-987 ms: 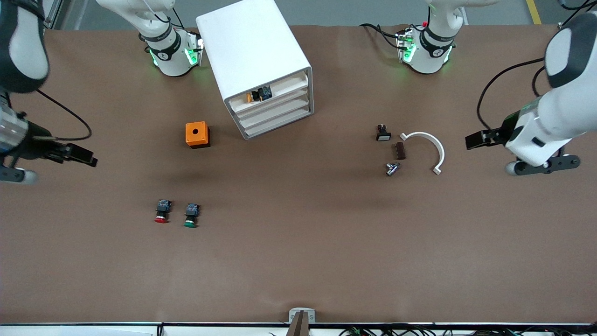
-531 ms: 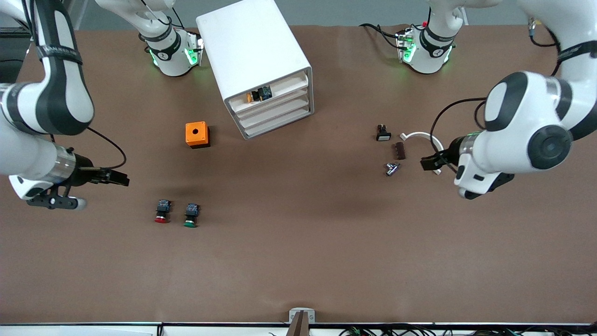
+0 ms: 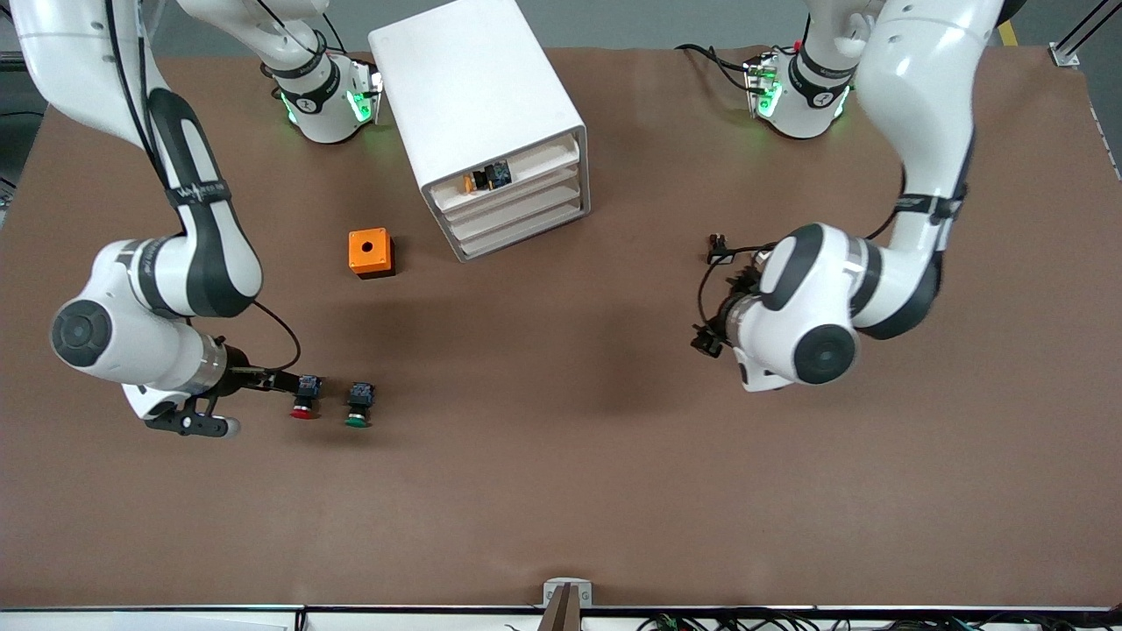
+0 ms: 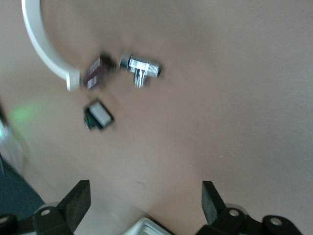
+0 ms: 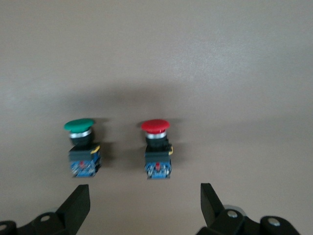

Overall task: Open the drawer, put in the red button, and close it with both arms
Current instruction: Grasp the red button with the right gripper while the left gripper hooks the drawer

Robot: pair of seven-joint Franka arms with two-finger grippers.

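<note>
The red button point(image 3: 303, 399) lies on its side on the table, beside its green-capped twin point(image 3: 358, 405). My right gripper point(image 3: 282, 382) is open and still well above the table, short of the red button. In the right wrist view the red button point(image 5: 157, 147) lies just ahead of the open gripper point(image 5: 144, 205), outside its fingers. The white cabinet point(image 3: 478, 105) holds four drawers point(image 3: 517, 208), all pushed in. My left gripper point(image 3: 704, 340) is open and empty over bare table by some small parts. In the left wrist view, a white cabinet corner point(image 4: 146, 227) shows between the fingers of the gripper point(image 4: 144, 200).
An orange cube with a round hole point(image 3: 371, 252) stands near the cabinet, toward the right arm's end. A small black-and-orange part point(image 3: 486, 178) shows in the top drawer slot. The left wrist view shows a white arc point(image 4: 41, 44), a brown piece point(image 4: 95, 73), a metal fitting point(image 4: 140, 68) and a white-capped switch point(image 4: 99, 115).
Both arms swung in from the table's ends. The right gripper came down toward the red button. The left gripper passed over the small parts toward the table's middle.
</note>
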